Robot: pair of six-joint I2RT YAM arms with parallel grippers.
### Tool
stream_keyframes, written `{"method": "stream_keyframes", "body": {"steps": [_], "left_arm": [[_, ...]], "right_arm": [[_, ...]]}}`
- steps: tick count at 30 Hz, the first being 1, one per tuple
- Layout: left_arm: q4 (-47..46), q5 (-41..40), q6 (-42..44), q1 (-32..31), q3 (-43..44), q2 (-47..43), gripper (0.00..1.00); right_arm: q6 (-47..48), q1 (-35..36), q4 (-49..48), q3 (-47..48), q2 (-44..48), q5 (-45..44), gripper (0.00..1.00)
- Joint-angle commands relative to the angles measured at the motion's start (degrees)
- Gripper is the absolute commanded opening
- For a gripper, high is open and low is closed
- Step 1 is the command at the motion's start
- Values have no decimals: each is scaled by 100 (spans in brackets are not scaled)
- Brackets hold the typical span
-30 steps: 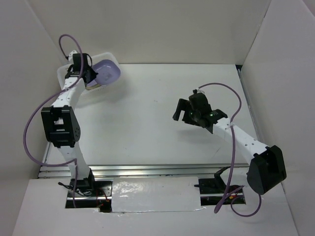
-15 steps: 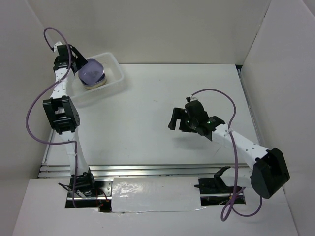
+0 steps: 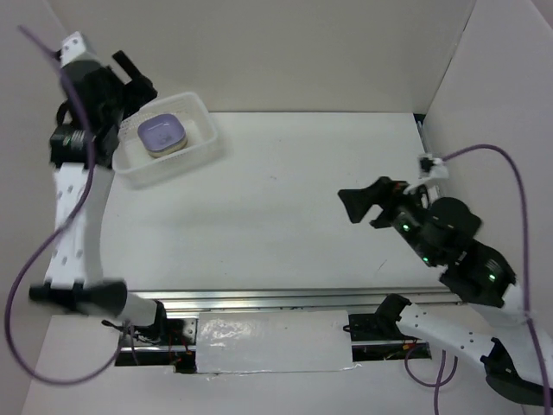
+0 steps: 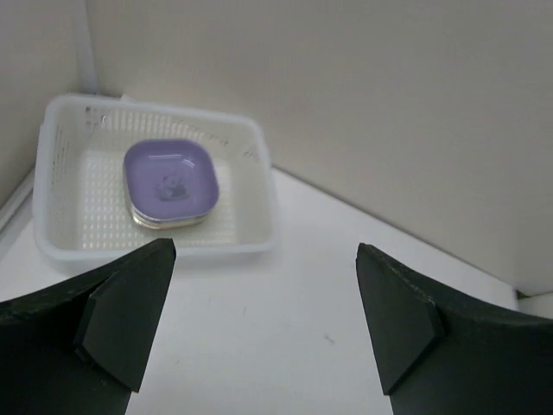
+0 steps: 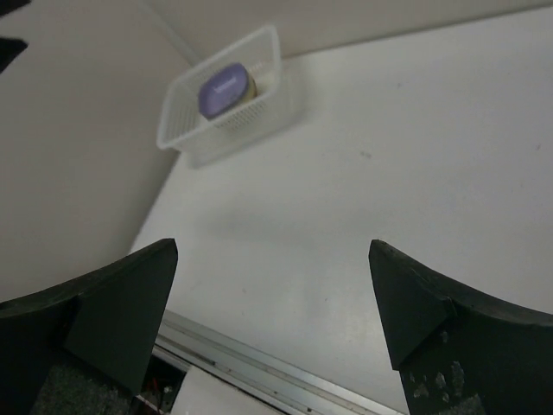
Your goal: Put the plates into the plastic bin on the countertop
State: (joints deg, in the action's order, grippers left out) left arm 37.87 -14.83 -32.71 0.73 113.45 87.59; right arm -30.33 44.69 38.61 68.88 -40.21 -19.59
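A stack of plates with a purple one (image 3: 162, 136) on top lies inside the plastic bin (image 3: 200, 147) at the far left corner of the countertop (image 3: 294, 190). In the left wrist view the purple plate (image 4: 169, 181) rests flat in the bin (image 4: 256, 177), with cream edges showing under it. My left gripper (image 3: 131, 76) hangs open, high above the table, holding nothing; its fingers (image 4: 130, 303) frame bare table. Far from the bin, over the right half of the table, my right gripper (image 3: 363, 206) stands open and empty. Its view shows the bin (image 5: 251, 121) and purple plate (image 5: 223, 86) in the distance.
White walls close in the table on the left, back and right. A metal rail (image 3: 276, 299) runs along the front edge, also seen as the rail (image 5: 259, 367) below the right fingers. Purple cables loop off both arms.
My left gripper has opened, leaving the purple plate on the stack in the bin, and has risen up and back. The right arm has risen as well.
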Motion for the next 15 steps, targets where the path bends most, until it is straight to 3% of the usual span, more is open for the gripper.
{"method": "stream_keyframes", "body": {"steps": [1,2,5,10,15], "left_arm": [[187,252,352,-229,-1225,-1996,99],[116,305,483,-301,-1551,-2792,99],[212,445,660,-372,-2683,-4077,99],[597,1043,906,-346,-3565,-5619,99],[1177,562,530,-626,-4472,-7211,99]], "right_arm": [[325,163,1076,616,293,-624,100],[369,172,1183,818,442,-642,100],[562,181,1473,1039,794,-380,100],[616,128,2044,1241,1531,17,100],[563,-21,2501,1286,2183,-219,100]]}}
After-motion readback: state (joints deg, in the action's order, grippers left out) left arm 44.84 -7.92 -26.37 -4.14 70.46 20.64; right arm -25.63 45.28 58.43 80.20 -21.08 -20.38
